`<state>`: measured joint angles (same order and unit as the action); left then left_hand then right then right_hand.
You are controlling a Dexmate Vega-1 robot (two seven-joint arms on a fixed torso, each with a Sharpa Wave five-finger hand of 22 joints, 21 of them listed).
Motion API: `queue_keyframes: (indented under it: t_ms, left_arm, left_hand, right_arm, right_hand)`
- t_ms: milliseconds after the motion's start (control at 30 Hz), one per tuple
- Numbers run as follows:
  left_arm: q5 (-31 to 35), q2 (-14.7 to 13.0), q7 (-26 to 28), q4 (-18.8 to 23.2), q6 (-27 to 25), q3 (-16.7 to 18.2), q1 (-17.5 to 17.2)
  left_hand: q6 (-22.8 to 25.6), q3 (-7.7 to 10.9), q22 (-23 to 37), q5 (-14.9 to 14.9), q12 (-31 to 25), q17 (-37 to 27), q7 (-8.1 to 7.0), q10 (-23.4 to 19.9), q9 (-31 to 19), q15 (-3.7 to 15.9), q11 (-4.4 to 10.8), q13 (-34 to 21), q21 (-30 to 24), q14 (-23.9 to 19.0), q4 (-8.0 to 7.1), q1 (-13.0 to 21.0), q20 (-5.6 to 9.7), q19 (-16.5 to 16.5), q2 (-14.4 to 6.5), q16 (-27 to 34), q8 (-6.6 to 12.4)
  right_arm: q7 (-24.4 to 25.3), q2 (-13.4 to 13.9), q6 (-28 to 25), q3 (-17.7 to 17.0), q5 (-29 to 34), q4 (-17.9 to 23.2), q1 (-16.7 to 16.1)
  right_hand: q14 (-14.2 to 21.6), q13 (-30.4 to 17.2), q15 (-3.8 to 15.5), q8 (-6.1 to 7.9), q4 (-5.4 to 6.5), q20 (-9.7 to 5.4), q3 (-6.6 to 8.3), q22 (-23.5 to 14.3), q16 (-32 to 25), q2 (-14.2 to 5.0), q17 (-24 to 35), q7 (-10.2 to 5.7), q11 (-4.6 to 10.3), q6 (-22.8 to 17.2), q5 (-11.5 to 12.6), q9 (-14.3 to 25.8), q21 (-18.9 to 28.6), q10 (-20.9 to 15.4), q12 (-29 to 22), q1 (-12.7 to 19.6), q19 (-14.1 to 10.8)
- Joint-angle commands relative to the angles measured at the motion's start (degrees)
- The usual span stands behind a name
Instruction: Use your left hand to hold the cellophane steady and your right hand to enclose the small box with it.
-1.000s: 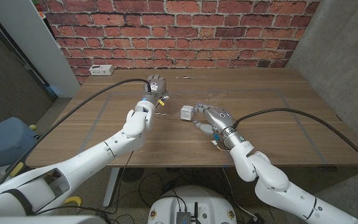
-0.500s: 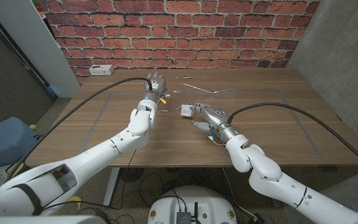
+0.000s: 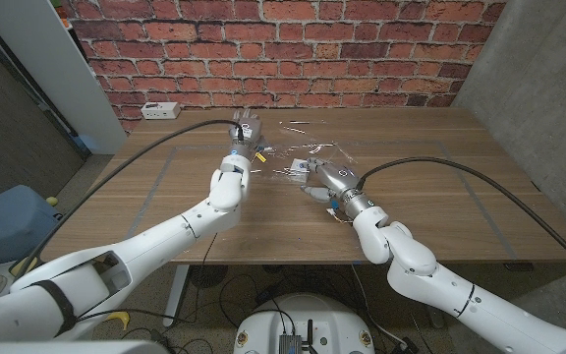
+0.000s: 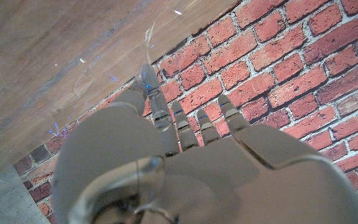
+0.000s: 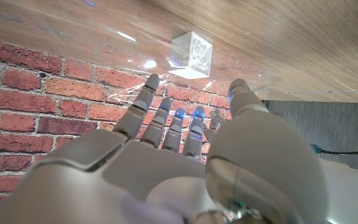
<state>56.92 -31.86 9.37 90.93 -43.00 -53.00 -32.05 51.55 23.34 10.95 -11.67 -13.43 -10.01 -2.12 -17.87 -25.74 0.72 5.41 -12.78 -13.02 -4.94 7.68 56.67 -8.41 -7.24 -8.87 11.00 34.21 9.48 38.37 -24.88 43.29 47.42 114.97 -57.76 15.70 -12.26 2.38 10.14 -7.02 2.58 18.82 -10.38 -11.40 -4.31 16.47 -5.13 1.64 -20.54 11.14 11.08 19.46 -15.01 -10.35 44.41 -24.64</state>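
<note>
Two robot arms reach over a wooden counter (image 3: 430, 197) before a brick wall. The left hand (image 3: 245, 135) sits at the left edge of one sheet of cellophane (image 3: 308, 147), visible mainly as bright glints and creases at the counter's middle rear. In the left wrist view its fingers (image 4: 199, 119) are extended side by side, and a clear fold of film rises just beside the thumb; whether the hand presses or pinches the film cannot be told. The right hand (image 3: 327, 178) lies just right of the sheet's near part. In the right wrist view its fingers (image 5: 166, 121) are spread and reach toward one small white box (image 5: 192, 55), apart from it, with film glinting between fingertips and box. Nothing is seen gripped in this hand.

Progress, as judged: the box stands on the counter at or under the film, its top and sides plain and uncovered by any tight fold. In the head view the box is visible just left of the right hand's fingertips, amid glare. The enclosing therefore appears barely begun. What remains is to draw a film edge over the box and tuck it around all sides while the left hand steadies the sheet.

Count: one box, one cellophane sheet, two hands, one white power strip (image 3: 159, 110) at the rear left.
</note>
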Motion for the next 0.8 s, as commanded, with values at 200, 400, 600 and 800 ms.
queue_keyframes:
  t_ms: [200, 400, 600, 800]
  left_arm:
    - [-0.30, 1.76, 3.47, -5.81, 0.36, -1.84, 3.40]
    - [-0.74, 3.18, 4.35, -8.88, 0.74, -3.00, 5.33]
    - [-1.17, 4.60, 3.98, -11.86, 0.30, -4.57, 7.17]
    - [-1.61, 4.50, -3.05, -12.43, -1.30, -6.61, 9.59]
  left_hand:
    - [-1.32, -0.63, 0.05, -0.13, -0.44, -0.27, -1.57, -0.69, 0.66, 0.38, 0.50, -0.17, -0.50, -1.32, -0.28, -1.41, 0.29, -0.88, -0.26, 0.48, -0.90]
    - [-4.71, -1.16, 0.06, 0.02, -0.35, -0.25, -1.88, -0.78, 1.30, 0.42, 0.45, -0.19, -0.47, -1.61, -0.65, -2.47, 0.19, -0.99, -0.16, 0.37, -2.51]
    - [-8.91, -1.47, 0.06, 0.10, 0.10, -0.16, -2.22, 0.10, 2.16, 0.51, 0.65, -0.21, -0.40, -1.58, -0.75, -3.26, 0.31, -1.03, -0.18, 0.08, -4.73]
    - [-24.66, -2.37, 0.05, 0.40, 1.36, -0.21, -4.13, 5.80, 6.90, -1.30, -0.79, -0.28, 0.41, 1.06, -1.07, -6.85, -0.44, 0.85, 0.45, -0.54, -15.62]
  right_arm:
    - [0.41, -0.63, -0.36, 1.63, -1.11, -2.06, 3.49]
    - [-0.11, -0.59, 0.36, 1.95, -1.93, -2.60, 4.41]
    - [-1.00, -1.17, 1.51, 2.67, -2.57, -3.82, 6.16]
    - [-4.29, -3.26, -0.84, 4.42, -1.58, -5.63, 9.00]
  right_hand:
    - [-0.49, 0.07, 1.85, 0.23, 0.10, 0.34, -0.45, 0.00, -0.11, -0.28, 0.16, -0.05, -0.12, 0.13, 0.09, 0.09, -0.50, 0.52, 0.02, -0.92, 0.27]
    - [-0.65, 0.09, 1.89, 0.30, 0.17, 0.50, -0.58, -0.01, -0.14, -0.23, 0.12, -0.05, -0.11, 0.24, 0.08, 0.09, -0.63, 0.71, -0.05, -1.20, 0.40]
    - [-2.12, 0.15, 2.62, 0.10, 0.07, 0.67, -0.74, 0.00, 0.20, -0.14, -0.11, -0.34, 0.23, 1.55, 0.10, 0.07, -1.16, 1.76, -0.02, -1.49, 1.07]
    - [-3.76, 0.26, 1.58, -0.08, 0.60, 1.28, -1.23, 0.04, 0.22, -0.59, -0.21, -0.99, 0.42, 3.70, 0.04, 0.04, -2.18, 3.67, 0.07, -2.66, 2.65]
